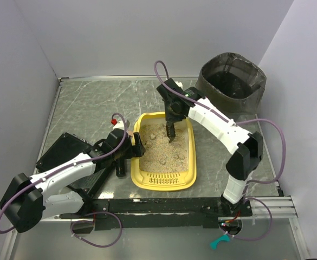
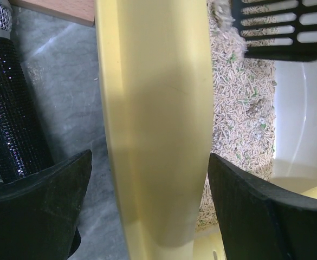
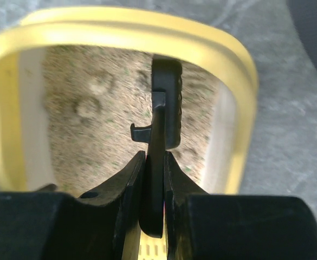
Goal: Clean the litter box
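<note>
The yellow litter box [image 1: 138,179] lies mid-table with beige litter [image 1: 163,149] inside and its slotted grille at the near end. My left gripper [image 1: 135,145] is open and straddles the box's left rim [image 2: 153,135], one finger outside over the table and the other inside over the litter, with a thin gap on the inner side. My right gripper [image 1: 172,120] is shut on the handle of a black slotted scoop [image 3: 163,108]. The scoop's head [image 1: 170,132] is down in the litter at the far end. It also shows in the left wrist view [image 2: 288,27].
A dark grey round bin [image 1: 231,81] with a bag liner stands at the back right. A black sparkly cylinder [image 2: 12,119] lies on the table just left of the box. A black flat panel [image 1: 60,151] lies at the left. White walls enclose the table.
</note>
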Controlling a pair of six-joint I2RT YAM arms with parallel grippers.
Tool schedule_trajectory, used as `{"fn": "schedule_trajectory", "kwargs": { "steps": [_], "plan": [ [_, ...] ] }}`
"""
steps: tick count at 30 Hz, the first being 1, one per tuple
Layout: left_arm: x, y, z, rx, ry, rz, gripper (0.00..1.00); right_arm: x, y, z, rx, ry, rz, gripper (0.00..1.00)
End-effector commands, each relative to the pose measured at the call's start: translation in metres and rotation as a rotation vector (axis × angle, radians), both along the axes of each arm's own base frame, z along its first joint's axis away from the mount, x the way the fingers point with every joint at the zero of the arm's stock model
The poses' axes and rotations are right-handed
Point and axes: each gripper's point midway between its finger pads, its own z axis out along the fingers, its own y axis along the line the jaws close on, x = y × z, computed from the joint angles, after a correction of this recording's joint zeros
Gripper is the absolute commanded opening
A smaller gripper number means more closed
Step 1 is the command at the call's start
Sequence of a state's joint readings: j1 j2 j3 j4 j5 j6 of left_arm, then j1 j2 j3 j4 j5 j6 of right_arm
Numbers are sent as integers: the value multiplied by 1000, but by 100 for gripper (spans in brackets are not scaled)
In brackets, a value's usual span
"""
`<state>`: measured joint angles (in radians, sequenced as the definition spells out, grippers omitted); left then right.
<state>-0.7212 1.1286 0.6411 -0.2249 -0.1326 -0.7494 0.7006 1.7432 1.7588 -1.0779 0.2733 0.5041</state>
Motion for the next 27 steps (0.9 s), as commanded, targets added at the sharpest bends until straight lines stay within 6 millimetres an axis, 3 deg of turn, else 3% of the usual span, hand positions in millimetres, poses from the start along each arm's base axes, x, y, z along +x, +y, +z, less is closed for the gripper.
{"fn": "schedule_trajectory", "kwargs": {
  "steps": [1, 11, 15, 18, 22, 24, 26, 27],
  "plan": [
    [11, -10, 23, -64, -65, 8, 91, 16, 34, 7, 91, -4, 44, 0],
    [10, -13, 24, -91, -69, 6, 90, -9, 67, -12, 241, 120, 155, 0],
    [11, -14, 24, -93, -66, 5, 90, -17, 60, -8, 267, 113, 134, 0],
    [12, -13, 23, -90, -67, 12, 89, -23, 58, -18, 306, 144, 126, 0],
    [13, -16, 22, -89, -65, 7, 87, -37, 45, -55, 324, 239, 64, 0],
    [14, -18, 20, -91, -62, -2, 86, -42, 47, -58, 370, 242, 58, 0],
    [14, -20, 20, -92, -60, -10, 85, -55, 41, -75, 378, 282, 19, 0],
    [14, -21, 18, -91, -55, -10, 85, -54, 44, -69, 417, 247, 15, 0]
  ]
}}
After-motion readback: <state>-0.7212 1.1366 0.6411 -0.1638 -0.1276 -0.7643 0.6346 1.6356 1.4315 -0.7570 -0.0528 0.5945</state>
